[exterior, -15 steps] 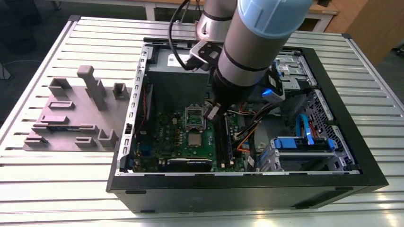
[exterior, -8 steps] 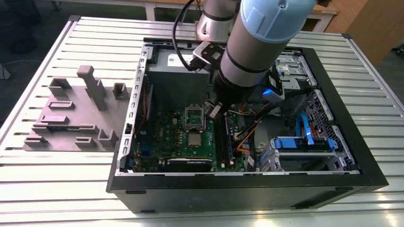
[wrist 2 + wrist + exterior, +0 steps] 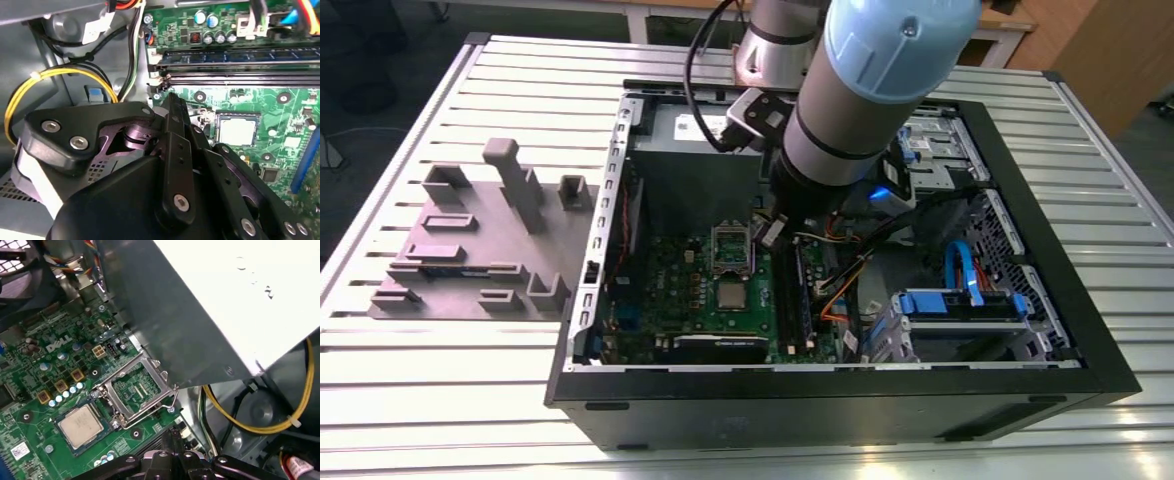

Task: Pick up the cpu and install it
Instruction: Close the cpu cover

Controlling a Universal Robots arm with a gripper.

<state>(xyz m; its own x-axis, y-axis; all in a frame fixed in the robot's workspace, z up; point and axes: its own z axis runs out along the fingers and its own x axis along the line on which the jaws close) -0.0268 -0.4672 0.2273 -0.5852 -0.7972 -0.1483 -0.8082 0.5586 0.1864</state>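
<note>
The cpu lies flat, silvery top up, in its socket on the green motherboard inside the open computer case; in the first wrist view the cpu sits beside the raised metal retention frame, which stands hinged open with its lever wire sticking out, and in the second wrist view the cpu rests in the socket with nothing on top of it. The gripper hangs above the board, apart from the chip, its black fingers pressed together with nothing between them. Long black memory sticks run in their slots along the board's edge next to the socket. A grey power supply box fills the corner of the case beside the open frame, with yellow cables looping under it. The case lies on a slatted metal table, and a grey parts fixture sits near the table's edge on the exterior view's left
</note>
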